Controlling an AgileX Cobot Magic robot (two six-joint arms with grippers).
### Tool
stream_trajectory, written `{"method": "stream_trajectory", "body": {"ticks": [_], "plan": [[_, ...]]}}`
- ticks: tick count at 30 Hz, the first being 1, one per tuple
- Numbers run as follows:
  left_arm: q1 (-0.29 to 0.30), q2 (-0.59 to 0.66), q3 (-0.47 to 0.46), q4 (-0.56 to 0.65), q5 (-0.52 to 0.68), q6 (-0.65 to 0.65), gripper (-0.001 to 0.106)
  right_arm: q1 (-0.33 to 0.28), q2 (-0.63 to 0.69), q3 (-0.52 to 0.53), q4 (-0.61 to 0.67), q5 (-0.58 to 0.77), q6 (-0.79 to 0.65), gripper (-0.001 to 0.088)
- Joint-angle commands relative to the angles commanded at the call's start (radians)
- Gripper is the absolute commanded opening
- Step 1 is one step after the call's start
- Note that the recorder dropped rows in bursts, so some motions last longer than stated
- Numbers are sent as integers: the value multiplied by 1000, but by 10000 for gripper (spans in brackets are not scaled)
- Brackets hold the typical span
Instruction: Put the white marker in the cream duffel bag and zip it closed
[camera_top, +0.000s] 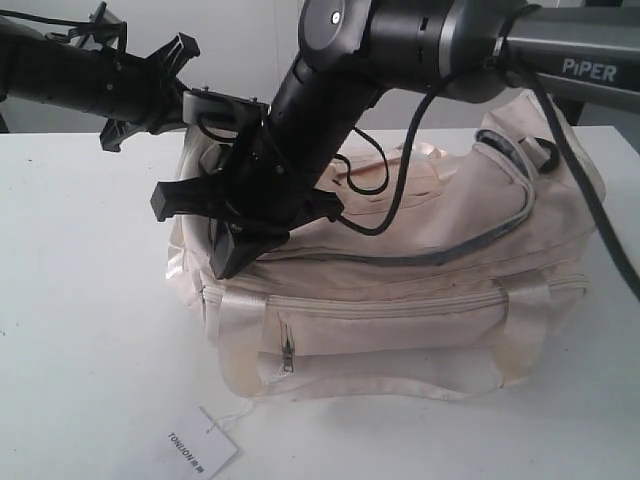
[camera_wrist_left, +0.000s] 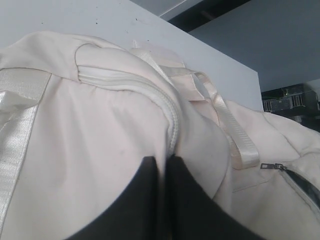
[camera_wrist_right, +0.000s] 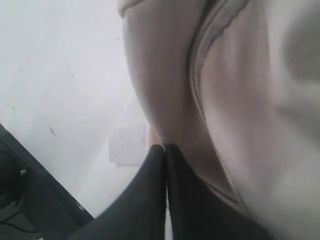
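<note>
The cream duffel bag (camera_top: 420, 290) lies on the white table, front zip pocket facing the camera. My right gripper (camera_top: 228, 262) reaches across to the bag's left end, pointing down. In the right wrist view it (camera_wrist_right: 165, 146) is shut, tips against the bag's end (camera_wrist_right: 240, 100); whether anything thin is pinched does not show. My left gripper (camera_top: 225, 112) comes in from the upper left, its tips hidden behind the right arm. In the left wrist view it (camera_wrist_left: 164, 159) is shut on a fold of the bag (camera_wrist_left: 100, 130) where the zip runs down. The white marker is out of view.
A white paper tag (camera_top: 203, 452) printed TONLION lies on the table in front of the bag, tied to it by a thin string. The right arm's black cable (camera_top: 400, 180) loops over the bag's top. The table edge runs behind the bag.
</note>
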Motion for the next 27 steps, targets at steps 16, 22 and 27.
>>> {"method": "stream_trajectory", "body": {"ticks": [16, 22, 27], "plan": [[34, -16, 0, 2, 107, 60, 183, -101, -120, 0, -24, -80, 30, 0], [93, -70, 0, 2, 218, 94, 380, -164, -120, 0, -16, -100, 71, 0], [132, -127, 0, 13, 318, 136, 390, -209, -120, 0, 10, -116, 99, 0]]}}
